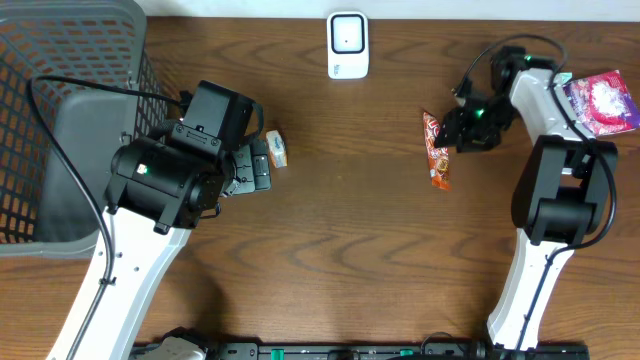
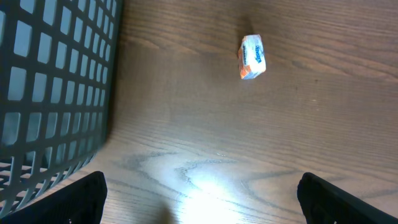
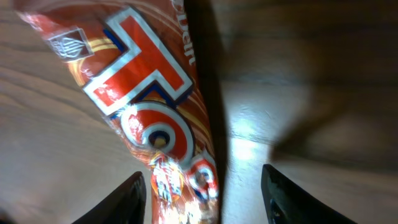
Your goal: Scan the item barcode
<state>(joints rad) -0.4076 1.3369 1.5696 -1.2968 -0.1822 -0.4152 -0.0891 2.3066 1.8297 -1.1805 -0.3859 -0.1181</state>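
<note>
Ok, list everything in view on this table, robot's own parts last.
basket: one, dark grey mesh, far left of the table
white device: one, white, far edge of the table, centre
small packet: one, white with orange and blue, just ahead of the left arm
snack bar: one, red and orange wrapper, right of centre
pink packet: one, pink and purple, far right edge
table: one, brown wood
left gripper: one, black, open, over bare wood short of the small packet
right gripper: one, black, fingers apart, low over the snack bar
</note>
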